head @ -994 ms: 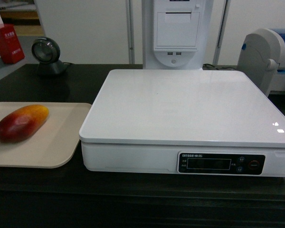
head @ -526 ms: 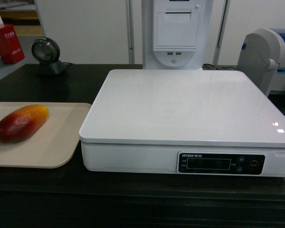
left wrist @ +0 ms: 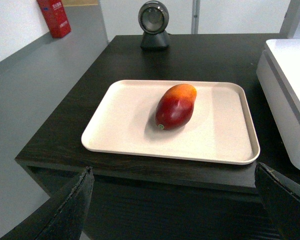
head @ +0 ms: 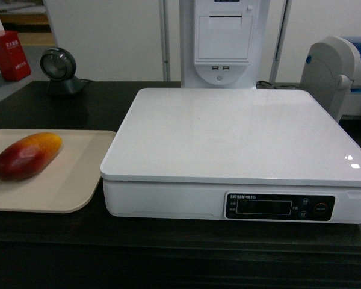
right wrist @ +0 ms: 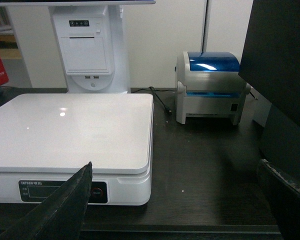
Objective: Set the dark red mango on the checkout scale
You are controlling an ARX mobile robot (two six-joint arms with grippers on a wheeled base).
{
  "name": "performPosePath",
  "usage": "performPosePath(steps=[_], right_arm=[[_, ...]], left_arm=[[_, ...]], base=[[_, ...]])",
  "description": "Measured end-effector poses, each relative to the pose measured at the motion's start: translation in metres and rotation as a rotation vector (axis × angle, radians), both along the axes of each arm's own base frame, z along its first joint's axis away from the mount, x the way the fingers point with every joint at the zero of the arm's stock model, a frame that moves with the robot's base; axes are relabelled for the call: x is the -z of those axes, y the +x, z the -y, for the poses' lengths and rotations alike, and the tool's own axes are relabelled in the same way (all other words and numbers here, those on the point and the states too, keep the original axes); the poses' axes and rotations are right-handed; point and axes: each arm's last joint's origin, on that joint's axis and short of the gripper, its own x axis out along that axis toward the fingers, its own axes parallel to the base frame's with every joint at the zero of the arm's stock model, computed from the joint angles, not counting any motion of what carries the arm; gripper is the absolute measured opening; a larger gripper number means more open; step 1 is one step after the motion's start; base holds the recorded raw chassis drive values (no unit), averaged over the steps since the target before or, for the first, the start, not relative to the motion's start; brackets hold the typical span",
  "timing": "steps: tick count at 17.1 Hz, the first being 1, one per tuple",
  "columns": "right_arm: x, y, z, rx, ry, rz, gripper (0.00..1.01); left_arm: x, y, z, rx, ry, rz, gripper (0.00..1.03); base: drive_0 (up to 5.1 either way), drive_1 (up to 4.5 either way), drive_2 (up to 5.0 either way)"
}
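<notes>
Black checkout (head: 60, 235): glossy square scale (head: 228, 135), oval dark red mango (head: 27, 156).

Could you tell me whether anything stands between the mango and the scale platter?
Nothing visible does: the dark red mango lies alone on the beige tray, and the scale platter beside it is bare.

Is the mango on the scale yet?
No, the mango lies on the beige tray left of the scale, whose platter is bare.

Glossy white scale (head: 228, 135) (matt tray (head: 66, 186))
</notes>
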Motion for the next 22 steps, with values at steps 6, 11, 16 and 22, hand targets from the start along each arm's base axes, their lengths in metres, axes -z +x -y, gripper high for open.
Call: performPosePath(steps=[6, 11, 16, 22], right_arm=[[0.000, 0.000, 0.000, 0.000, 0.000, -0.001, 0.98], [0.000, 0.000, 0.000, 0.000, 0.000, 0.000, 0.98], [0.000, 0.000, 0.000, 0.000, 0.000, 0.000, 0.98], [0.000, 0.000, 0.000, 0.000, 0.000, -0.001, 0.98]], left_arm=[[-0.012, 0.066, -0.020, 0.189, 0.023, 0.037, 0.98], [-0.016, 0.159, -0.045, 0.366, -0.005, -0.115, 0.98], [-0.006, 0.234, -0.064, 0.490, -0.090, -0.247, 0.98], [0.015, 0.275, -0.072, 0.472, -0.065, -0.330, 0.98]], base=[[0.0, 0.00, 0.0], [0.0, 0.00, 0.0], [0.0, 0.00, 0.0], [0.0, 0.00, 0.0]])
